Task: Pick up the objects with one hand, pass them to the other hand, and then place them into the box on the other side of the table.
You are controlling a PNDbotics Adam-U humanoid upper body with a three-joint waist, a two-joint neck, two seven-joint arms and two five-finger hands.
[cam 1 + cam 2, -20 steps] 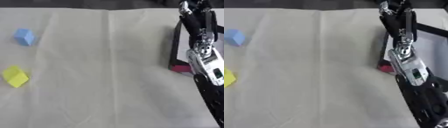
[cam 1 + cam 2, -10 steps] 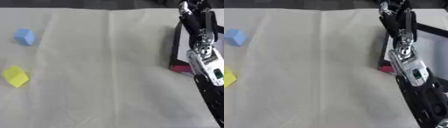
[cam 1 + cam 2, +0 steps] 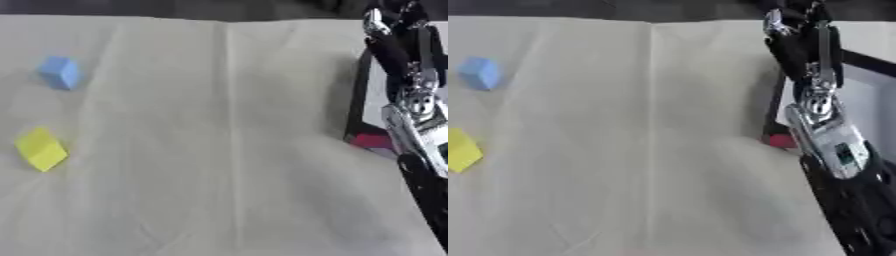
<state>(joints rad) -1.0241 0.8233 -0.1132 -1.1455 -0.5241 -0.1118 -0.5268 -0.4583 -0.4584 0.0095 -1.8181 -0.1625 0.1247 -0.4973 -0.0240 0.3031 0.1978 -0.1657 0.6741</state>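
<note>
**Right hand up at the box, two blocks waiting far across**

Right hand (image 3: pixel 798 30) sits at the far right over the box (image 3: pixel 357 95), too dark and bunched to tell whether its fingers are spread or curled. Just below its forearm, a red object (image 3: pixel 372 140) lies at the box's near corner. Well away to its left lie the yellow block (image 3: pixel 39 148) and, farther back, the blue block (image 3: pixel 59 72). Left hand isn't showing, yet that side looks nearer both.

Blue block (image 3: pixel 59 72) far left, yellow block (image 3: pixel 40 148) nearer — dark-rimmed box (image 3: pixel 866 95) right
</note>
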